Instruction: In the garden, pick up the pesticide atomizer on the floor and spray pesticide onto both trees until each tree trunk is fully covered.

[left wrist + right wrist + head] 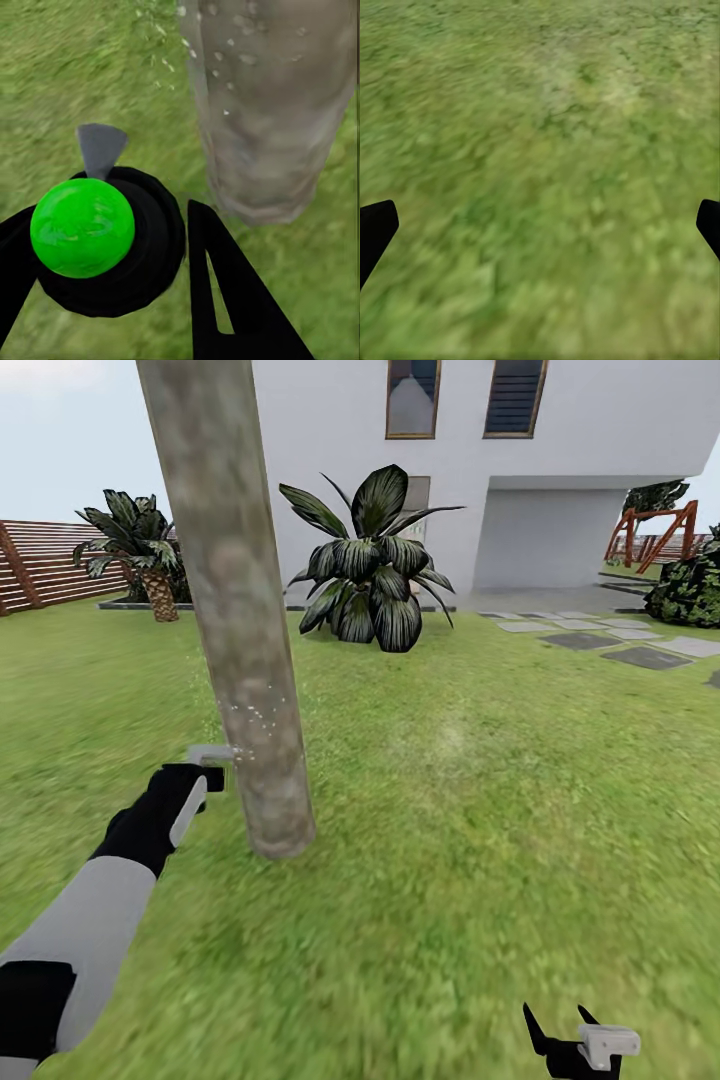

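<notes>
Beside the tree trunk (240, 660), left hand (112, 247) gripping atomizer (82, 226).

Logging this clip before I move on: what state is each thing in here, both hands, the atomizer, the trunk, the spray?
left hand: shut on the atomizer, beside the trunk.
atomizer: held, green top toward the wrist camera, grey nozzle pointing at the trunk.
tree trunk: upright in the lawn, white droplets speckled low on it.
spray droplets: in the air at the nozzle, against the bark.
right hand: open, holding nothing, over grass.
</notes>
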### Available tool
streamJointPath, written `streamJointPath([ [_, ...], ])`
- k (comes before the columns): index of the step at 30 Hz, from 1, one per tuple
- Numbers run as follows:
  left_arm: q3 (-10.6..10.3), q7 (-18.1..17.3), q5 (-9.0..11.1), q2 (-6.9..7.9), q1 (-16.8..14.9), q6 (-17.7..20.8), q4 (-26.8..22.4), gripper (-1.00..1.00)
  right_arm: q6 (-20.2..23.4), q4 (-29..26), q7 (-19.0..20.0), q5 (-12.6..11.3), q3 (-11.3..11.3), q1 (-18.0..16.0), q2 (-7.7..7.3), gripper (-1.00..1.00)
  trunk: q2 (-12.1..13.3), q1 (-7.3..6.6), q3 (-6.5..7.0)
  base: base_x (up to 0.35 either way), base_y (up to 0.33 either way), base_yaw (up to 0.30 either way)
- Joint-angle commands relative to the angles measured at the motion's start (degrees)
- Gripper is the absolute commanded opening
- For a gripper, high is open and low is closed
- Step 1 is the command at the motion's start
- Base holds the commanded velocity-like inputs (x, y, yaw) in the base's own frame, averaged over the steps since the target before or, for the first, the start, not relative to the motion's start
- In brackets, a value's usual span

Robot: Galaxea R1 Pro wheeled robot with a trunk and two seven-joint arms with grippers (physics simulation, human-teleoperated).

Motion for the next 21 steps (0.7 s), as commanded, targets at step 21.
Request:
streamJointPath([
  [21, -1.34, -1.21, 0.43, -2.09, 1.87, -0.02, 2.17, -1.0, -0.19, -0.09, 0.45, 0.33, -0.48, -0.09, 0.08, 1.0, -0.03, -0.01, -0.05, 0.108, 0.03, 0.0],
])
